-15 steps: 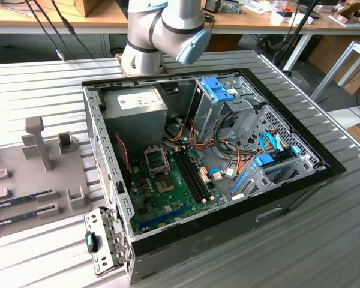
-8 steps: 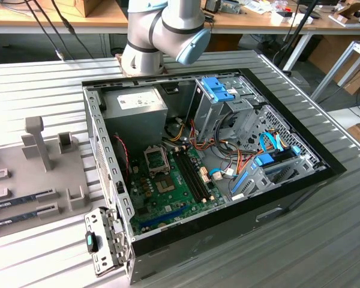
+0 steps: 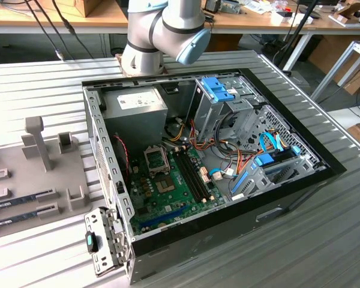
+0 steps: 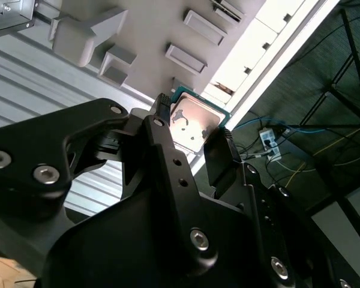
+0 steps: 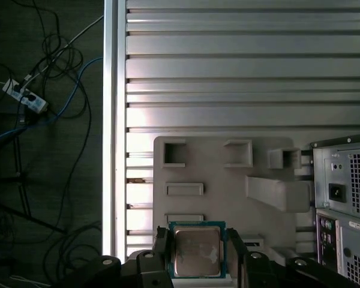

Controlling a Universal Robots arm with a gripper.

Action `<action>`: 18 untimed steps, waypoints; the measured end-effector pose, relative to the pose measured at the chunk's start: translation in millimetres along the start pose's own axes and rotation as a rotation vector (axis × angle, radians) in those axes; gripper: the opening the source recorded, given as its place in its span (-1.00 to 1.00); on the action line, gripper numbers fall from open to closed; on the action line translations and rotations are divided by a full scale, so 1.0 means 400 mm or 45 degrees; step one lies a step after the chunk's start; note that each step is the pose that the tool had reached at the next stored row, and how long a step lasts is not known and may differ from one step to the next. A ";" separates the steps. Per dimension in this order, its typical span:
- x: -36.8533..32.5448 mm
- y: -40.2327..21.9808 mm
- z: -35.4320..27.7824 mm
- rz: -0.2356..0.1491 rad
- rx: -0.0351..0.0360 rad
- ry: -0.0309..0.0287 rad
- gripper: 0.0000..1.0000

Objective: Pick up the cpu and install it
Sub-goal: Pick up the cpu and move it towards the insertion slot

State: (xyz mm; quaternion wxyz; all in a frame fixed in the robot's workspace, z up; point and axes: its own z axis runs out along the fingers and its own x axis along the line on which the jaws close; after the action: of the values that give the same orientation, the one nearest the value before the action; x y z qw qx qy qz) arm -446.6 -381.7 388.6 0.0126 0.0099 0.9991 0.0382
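**Exterior view, from its left to its right.** A ribbed metal bench (image 3: 42, 78) carries a grey fixture tray (image 3: 24, 180) at the exterior view's left. The tray has upright posts and small pockets, and two memory sticks (image 3: 18, 202) lie in slots along its near edge. Just beside the tray, at the near corner of the case, lies a perforated metal bracket (image 3: 102, 243) with a teal tab. At centre an open computer case (image 3: 95, 138) lies on its side. Inside it are a power supply (image 3: 135, 108) at the far corner, a green motherboard (image 3: 168, 198) nearer the viewer, and on that board the metal-framed socket (image 3: 157, 159). The arm (image 3: 162, 30) rises from its base behind the case. Toward the exterior view's right, a drive cage (image 3: 219, 96) with blue latches stands inside the case, with orange and blue cables (image 3: 228, 159) just beside it.

**First wrist view.** The cpu (image 5: 196, 251), silver-topped with a green rim, sits between the two black fingers (image 5: 162, 249) of the pincer (image 5: 198, 247). The pincer is closed on the cpu's opposite edges and holds it in the air. The tray and bench lie well below, with the case's rear panel beside the tray. Past the bench edge, loose wires and a power strip (image 5: 24, 96) lie on the floor (image 5: 48, 180).

**Second wrist view.** The cpu (image 4: 195, 123) is clamped flat between the fingertips, its metal top facing the camera.
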 end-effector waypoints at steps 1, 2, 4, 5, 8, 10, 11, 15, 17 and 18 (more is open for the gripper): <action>-0.002 0.000 0.000 0.000 0.0001 0.0000 -0.05; -0.003 0.000 0.000 0.000 0.0000 -0.0001 -0.05; -0.007 0.000 0.000 0.000 0.0001 0.0001 -0.05; -0.009 0.000 0.000 0.000 0.0000 0.0001 -0.05; -0.016 0.000 0.000 0.000 0.0000 -0.0001 -0.05; -0.021 0.000 0.000 0.000 0.0001 0.0001 -0.05; -0.023 0.000 0.001 0.000 0.0000 0.0001 -0.05; -0.033 0.001 0.001 0.000 0.0000 0.0000 -0.05; -0.038 0.001 0.001 0.000 0.0000 0.0000 -0.05; -0.042 0.001 0.001 0.000 0.0000 0.0000 -0.05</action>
State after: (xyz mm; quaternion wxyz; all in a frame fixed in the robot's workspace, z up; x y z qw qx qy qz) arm -430.0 -381.7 388.6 0.0126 0.0099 0.9991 0.0381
